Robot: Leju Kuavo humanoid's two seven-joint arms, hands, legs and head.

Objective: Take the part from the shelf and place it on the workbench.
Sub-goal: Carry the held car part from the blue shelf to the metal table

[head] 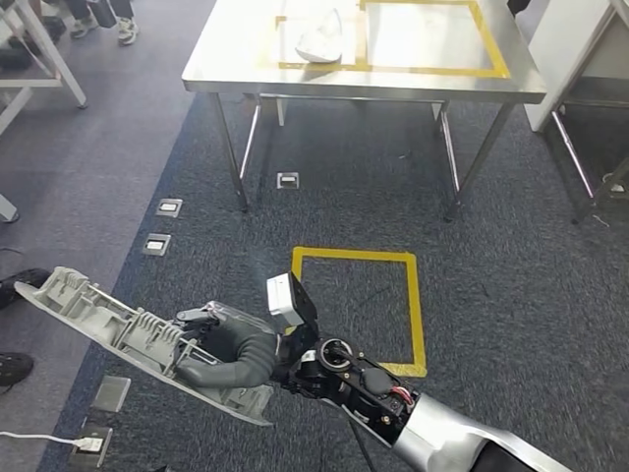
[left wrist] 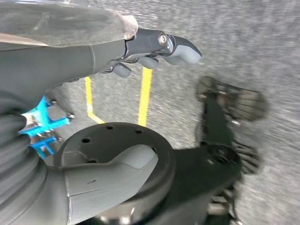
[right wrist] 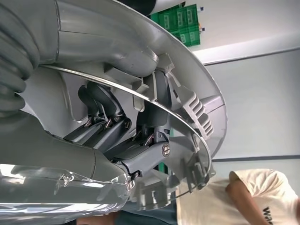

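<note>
A long grey moulded plastic part (head: 141,339), ribbed on its upper face, lies across the lower left of the head view with its long axis running from the left edge, where its narrow end points up and left, down to the lower centre. The right hand (head: 234,354) grips it near its lower right end, thick grey thumb wrapped over the near edge; in the right wrist view the dark fingers (right wrist: 106,124) curl inside the part's ribbed hollow (right wrist: 187,117). The right forearm enters from the lower right corner, its wrist camera (head: 289,300) standing above the hand. In the left wrist view the left hand (left wrist: 155,49) hangs above the carpet with its fingers stretched out and nothing in them. Dark carpet (head: 482,285) spreads open between the part and the steel workbench (head: 237,74) at upper centre, whose front edge crosses the frame from left of centre to the right. A yellow taped square (head: 356,258) marks the floor at centre, just right of the hand. Floor sockets (head: 169,207) lie left of centre. On the workbench, yellow tape (head: 493,44) outlines a rectangle and a pale part (head: 320,41) rests beside its left side. A white table leg (head: 52,54) stands at upper left. A person in a pale shirt (right wrist: 254,197) appears in the right wrist view.
</note>
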